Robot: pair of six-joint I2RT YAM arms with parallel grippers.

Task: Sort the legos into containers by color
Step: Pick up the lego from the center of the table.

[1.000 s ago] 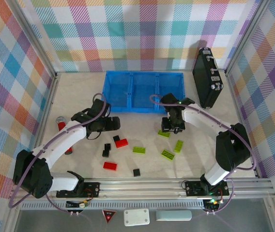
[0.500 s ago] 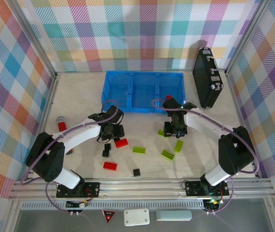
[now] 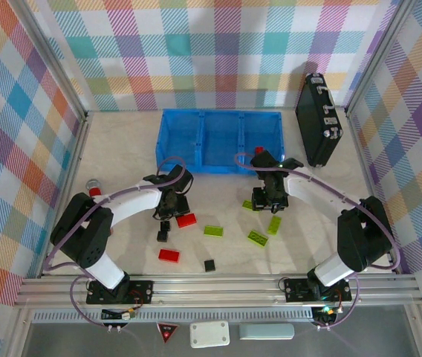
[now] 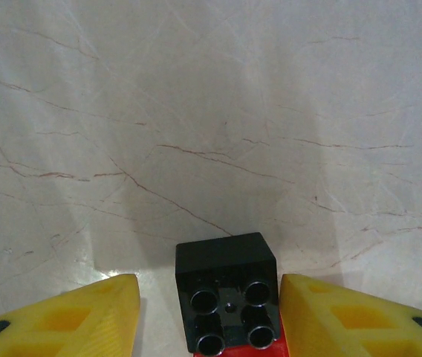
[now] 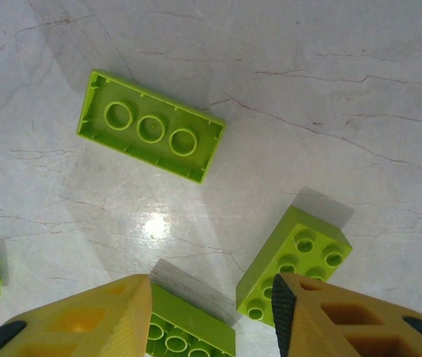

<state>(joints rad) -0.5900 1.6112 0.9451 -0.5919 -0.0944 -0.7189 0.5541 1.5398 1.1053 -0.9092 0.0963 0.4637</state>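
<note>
Red, lime-green and black legos lie scattered on the pale table in front of the blue tray of containers [image 3: 203,169]. My left gripper [image 3: 169,210] [image 4: 209,288] is low over a black square lego [image 4: 226,286], which rests partly on a red lego [image 3: 186,220]. Its yellow fingers straddle the black piece, with a clear gap on the left side, so it is open. My right gripper [image 3: 265,202] [image 5: 212,291] is open above several green legos: one [image 5: 189,331] lies between its fingers, and another [image 5: 289,268] is by the right finger. A small red piece [image 3: 258,149] sits in the right container.
A black case [image 3: 319,119] stands at the back right, beside the tray. A red cylinder [image 3: 92,186] lies at the left, partly behind my left arm. More legos lie toward the front: black [image 3: 162,236], red [image 3: 169,254], black [image 3: 209,265], green [image 3: 212,230], green [image 3: 257,237].
My left arm has swung right and down onto the black lego, and its jaws have narrowed around it. My right gripper has shifted slightly toward the front and otherwise held still.
</note>
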